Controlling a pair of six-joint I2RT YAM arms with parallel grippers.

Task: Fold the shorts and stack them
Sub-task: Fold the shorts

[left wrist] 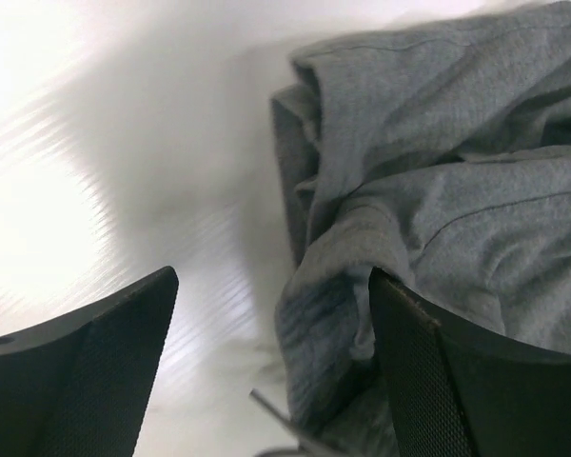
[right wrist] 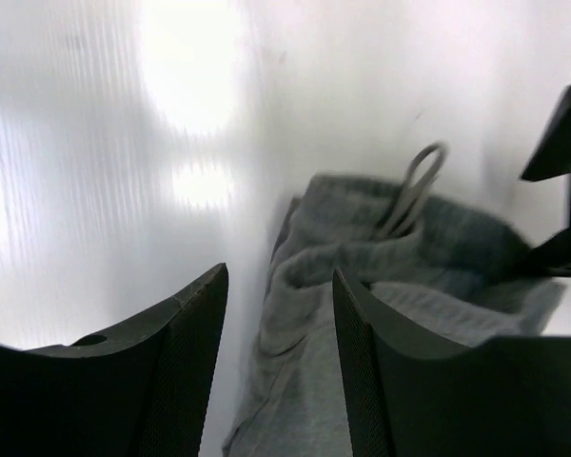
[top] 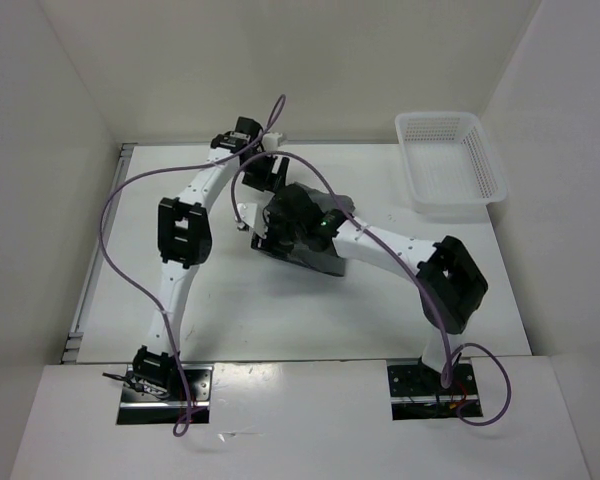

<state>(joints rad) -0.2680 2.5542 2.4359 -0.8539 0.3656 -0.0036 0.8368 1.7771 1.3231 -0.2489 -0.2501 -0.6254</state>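
1 pr shorts (left wrist: 438,190) crumpled, 1 white basket (top: 458,204) back-right, L gripper (left wrist: 271,286) & R gripper (right wrist: 281,276) both open.

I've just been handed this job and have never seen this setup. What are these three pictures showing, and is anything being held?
These are two white robot arms bolted at the near edge of a white table. The overhead picture looks down on both. The other two come from a camera on each wrist, with its dark fingers at the bottom. On the table lie crumpled medium-grey soft fabric shorts, under both claws, and a white plastic mesh basket at the far right. The left claw and right claw stand open over the cloth; neither seems to grip it.
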